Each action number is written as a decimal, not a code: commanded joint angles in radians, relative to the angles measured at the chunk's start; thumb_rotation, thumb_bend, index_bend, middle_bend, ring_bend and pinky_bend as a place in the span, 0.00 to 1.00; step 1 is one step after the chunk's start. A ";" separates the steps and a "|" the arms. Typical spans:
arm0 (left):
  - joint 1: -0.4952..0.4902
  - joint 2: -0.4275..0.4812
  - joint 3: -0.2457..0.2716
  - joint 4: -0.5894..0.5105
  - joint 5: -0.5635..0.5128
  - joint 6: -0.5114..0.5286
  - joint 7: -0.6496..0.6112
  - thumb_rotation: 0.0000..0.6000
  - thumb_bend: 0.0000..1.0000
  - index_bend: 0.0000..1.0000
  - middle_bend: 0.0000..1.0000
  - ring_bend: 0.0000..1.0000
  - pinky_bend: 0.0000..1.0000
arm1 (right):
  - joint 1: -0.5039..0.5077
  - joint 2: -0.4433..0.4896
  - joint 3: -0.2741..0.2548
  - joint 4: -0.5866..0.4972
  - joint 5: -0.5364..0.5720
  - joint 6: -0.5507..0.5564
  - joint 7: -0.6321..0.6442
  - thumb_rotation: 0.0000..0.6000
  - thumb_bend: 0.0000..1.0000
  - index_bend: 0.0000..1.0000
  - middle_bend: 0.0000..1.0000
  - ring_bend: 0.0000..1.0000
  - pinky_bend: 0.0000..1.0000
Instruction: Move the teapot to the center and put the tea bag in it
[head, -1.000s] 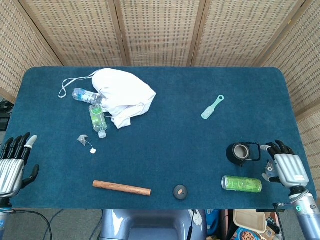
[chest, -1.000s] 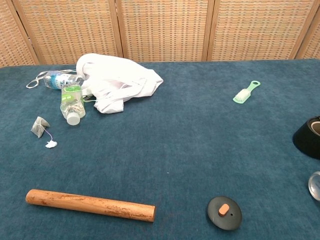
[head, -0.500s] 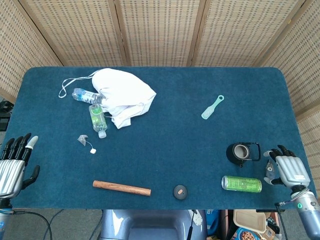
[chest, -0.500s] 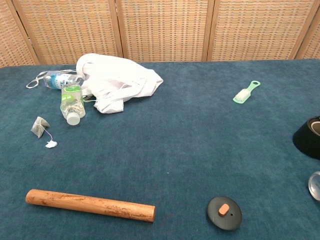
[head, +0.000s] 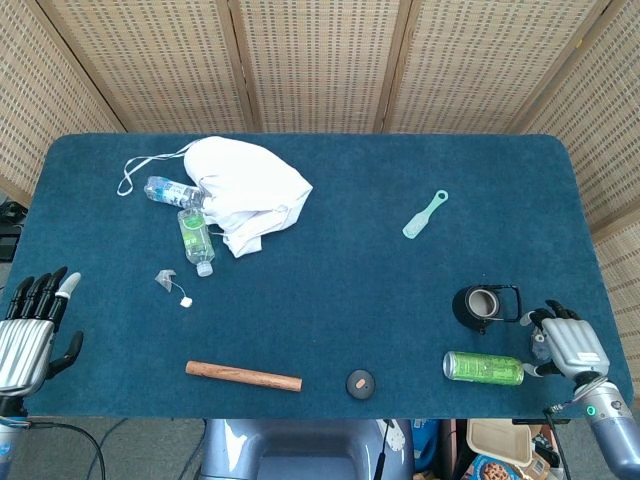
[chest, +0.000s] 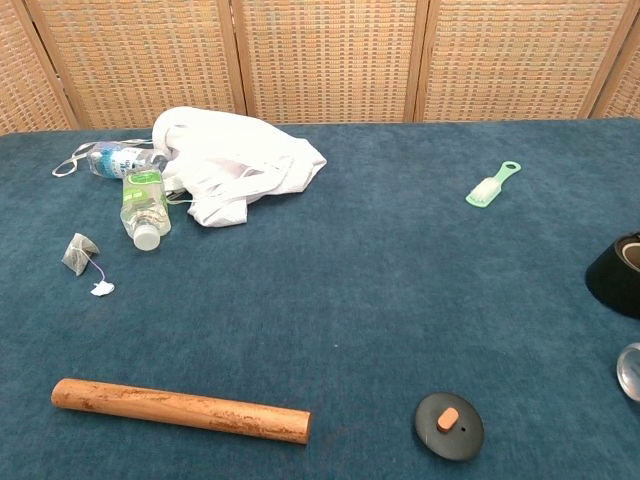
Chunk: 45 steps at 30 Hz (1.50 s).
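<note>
The black teapot (head: 478, 306) stands lidless near the table's right front, its handle toward my right hand; only its left edge (chest: 617, 276) shows in the chest view. Its black lid (head: 360, 382) with an orange knob lies apart at the front edge (chest: 449, 425). The tea bag (head: 165, 279) with string and white tag lies at the left (chest: 78, 252). My right hand (head: 566, 342) is low at the right front, just right of the teapot's handle, fingers apart and holding nothing. My left hand (head: 28, 331) hovers over the table's left front, fingers spread, empty.
A green can (head: 483, 368) lies on its side just in front of the teapot. A wooden rolling pin (chest: 180, 410) lies front left. A white cloth bag (head: 248, 192) with two plastic bottles (chest: 143, 205) sits back left. A green brush (chest: 492, 185) lies back right.
My right hand has come down beside the teapot's handle. My left hand has shifted slightly. The teapot and tea bag have not moved.
</note>
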 joint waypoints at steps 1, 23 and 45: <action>-0.002 0.001 0.000 0.001 0.000 -0.003 -0.001 1.00 0.46 0.04 0.00 0.02 0.00 | 0.001 -0.003 -0.004 -0.006 -0.001 0.002 -0.004 0.88 0.13 0.35 0.34 0.11 0.22; -0.003 -0.007 0.004 0.007 -0.009 -0.009 -0.003 1.00 0.46 0.04 0.00 0.03 0.00 | -0.006 -0.099 0.027 0.083 0.013 0.151 -0.080 0.88 0.13 0.24 0.20 0.08 0.17; 0.005 0.007 0.011 0.003 -0.011 -0.003 -0.020 1.00 0.46 0.04 0.00 0.04 0.00 | 0.079 -0.213 0.065 0.239 0.037 0.064 -0.083 0.97 0.12 0.17 0.14 0.04 0.15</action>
